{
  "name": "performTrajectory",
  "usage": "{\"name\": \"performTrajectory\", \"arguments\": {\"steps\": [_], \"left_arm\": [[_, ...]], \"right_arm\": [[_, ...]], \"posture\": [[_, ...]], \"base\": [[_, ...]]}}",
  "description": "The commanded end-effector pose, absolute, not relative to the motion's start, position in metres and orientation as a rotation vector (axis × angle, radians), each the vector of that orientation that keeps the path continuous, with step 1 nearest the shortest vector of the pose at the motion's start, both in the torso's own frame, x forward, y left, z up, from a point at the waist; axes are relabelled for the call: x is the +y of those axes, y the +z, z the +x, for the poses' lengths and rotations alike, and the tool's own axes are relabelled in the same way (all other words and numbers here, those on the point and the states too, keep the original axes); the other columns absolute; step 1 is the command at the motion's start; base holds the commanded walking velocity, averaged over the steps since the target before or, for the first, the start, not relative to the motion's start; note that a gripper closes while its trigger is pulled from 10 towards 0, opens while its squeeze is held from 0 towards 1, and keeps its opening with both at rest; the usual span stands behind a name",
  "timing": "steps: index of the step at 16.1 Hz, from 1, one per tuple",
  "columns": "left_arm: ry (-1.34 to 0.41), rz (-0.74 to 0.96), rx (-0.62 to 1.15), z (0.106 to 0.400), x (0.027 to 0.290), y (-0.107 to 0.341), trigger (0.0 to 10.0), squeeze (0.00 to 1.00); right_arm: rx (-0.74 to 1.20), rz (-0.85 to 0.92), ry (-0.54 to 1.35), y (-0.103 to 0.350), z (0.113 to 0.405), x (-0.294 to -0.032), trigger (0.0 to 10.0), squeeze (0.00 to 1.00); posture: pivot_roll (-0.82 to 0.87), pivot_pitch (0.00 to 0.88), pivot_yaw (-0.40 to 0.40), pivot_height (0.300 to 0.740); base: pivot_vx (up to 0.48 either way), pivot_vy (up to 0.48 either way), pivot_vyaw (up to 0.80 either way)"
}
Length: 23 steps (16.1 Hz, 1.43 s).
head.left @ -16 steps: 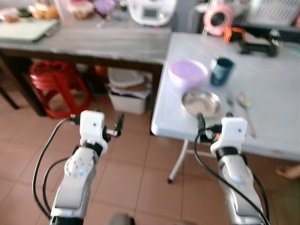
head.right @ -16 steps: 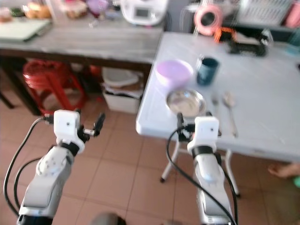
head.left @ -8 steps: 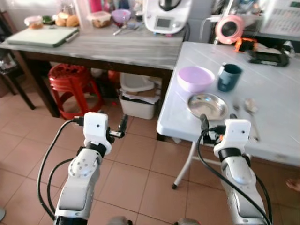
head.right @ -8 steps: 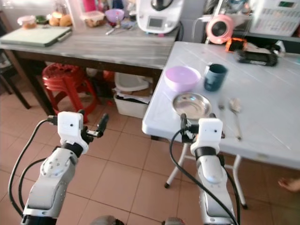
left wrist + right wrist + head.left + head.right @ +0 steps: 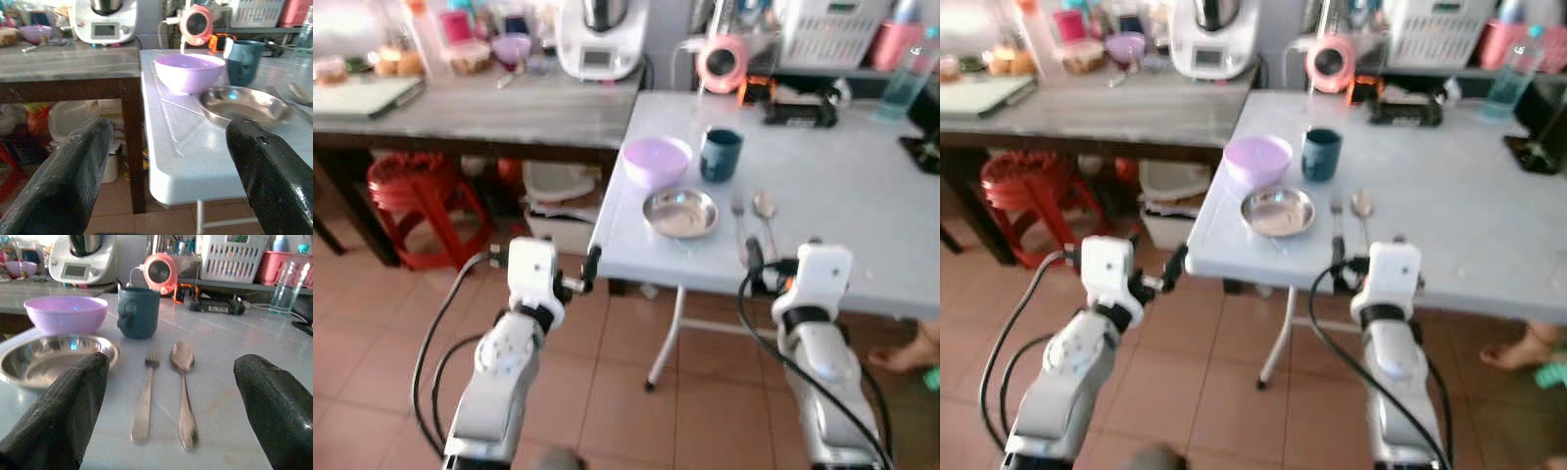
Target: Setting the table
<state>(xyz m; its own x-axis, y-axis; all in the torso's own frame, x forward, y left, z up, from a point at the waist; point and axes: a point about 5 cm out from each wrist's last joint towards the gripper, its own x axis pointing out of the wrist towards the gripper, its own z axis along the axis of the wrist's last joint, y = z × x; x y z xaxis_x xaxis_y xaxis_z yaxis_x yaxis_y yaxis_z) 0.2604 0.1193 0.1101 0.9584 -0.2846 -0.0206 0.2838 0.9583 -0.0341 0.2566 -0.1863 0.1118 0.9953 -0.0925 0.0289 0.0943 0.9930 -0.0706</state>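
Observation:
On the white table (image 5: 842,186) stand a purple bowl (image 5: 656,160) and a dark teal mug (image 5: 721,154). A steel plate (image 5: 680,212) lies in front of them, with a fork (image 5: 738,217) and a spoon (image 5: 766,211) to its right. My right gripper (image 5: 166,401) is open and empty at the table's near edge, facing the fork and spoon. My left gripper (image 5: 164,166) is open and empty, off the table's left corner, level with its edge.
A grey counter (image 5: 489,108) with a white appliance (image 5: 597,39) stands to the left; a red stool (image 5: 416,186) and a white bin (image 5: 558,186) sit under it. A pink round device (image 5: 722,59), a basket (image 5: 827,29) and a bottle (image 5: 906,83) line the back. A person's foot (image 5: 901,354) is at right.
The whole view has shifted as the camera moved; the table now lies more to the left. Both grippers stay open and empty; the tableware has not moved.

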Motion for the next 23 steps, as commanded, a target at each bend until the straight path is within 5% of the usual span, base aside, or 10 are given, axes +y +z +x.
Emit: {"name": "performTrajectory", "arguments": {"steps": [1, 9, 17, 18, 22, 23], "left_arm": [[-0.274, -0.017, 0.015, 0.263, 0.125, 0.113, 10.0, 0.0], [-0.233, -0.004, -0.006, 0.271, 0.13, 0.113, 10.0, 0.0], [-0.26, -0.023, -0.012, 0.271, 0.126, 0.113, 10.0, 0.0], [-0.264, -0.023, -0.014, 0.27, 0.126, 0.113, 10.0, 0.0], [-0.274, -0.027, -0.015, 0.27, 0.124, 0.112, 10.0, 0.0], [-0.276, -0.028, -0.015, 0.27, 0.123, 0.113, 10.0, 0.0]], "right_arm": [[-0.039, -0.051, -0.069, 0.115, 0.259, -0.177, 10.0, 0.0], [-0.058, -0.063, -0.025, 0.114, 0.261, -0.167, 10.0, 0.0], [-0.061, -0.062, -0.034, 0.114, 0.261, -0.17, 10.0, 0.0], [-0.071, -0.024, -0.033, 0.115, 0.26, -0.171, 10.0, 1.0], [-0.068, -0.058, -0.061, 0.114, 0.26, -0.173, 10.0, 0.97], [-0.065, -0.055, -0.063, 0.114, 0.261, -0.173, 10.0, 0.73]], "posture": [[-0.01, 0.0, 0.005, 0.74], [0.01, 0.0, 0.012, 0.74], [-0.01, 0.0, 0.012, 0.74], [-0.01, 0.0, 0.014, 0.74], [-0.01, 0.0, 0.014, 0.74], [-0.01, 0.0, 0.014, 0.74]], "base": [[0.274, 0.0, 0.0], [0.0, 0.0, 0.1], [0.349, 0.0, 0.39], [0.412, 0.0, 0.0], [0.414, 0.0, 0.0], [0.412, 0.0, 0.0]]}}
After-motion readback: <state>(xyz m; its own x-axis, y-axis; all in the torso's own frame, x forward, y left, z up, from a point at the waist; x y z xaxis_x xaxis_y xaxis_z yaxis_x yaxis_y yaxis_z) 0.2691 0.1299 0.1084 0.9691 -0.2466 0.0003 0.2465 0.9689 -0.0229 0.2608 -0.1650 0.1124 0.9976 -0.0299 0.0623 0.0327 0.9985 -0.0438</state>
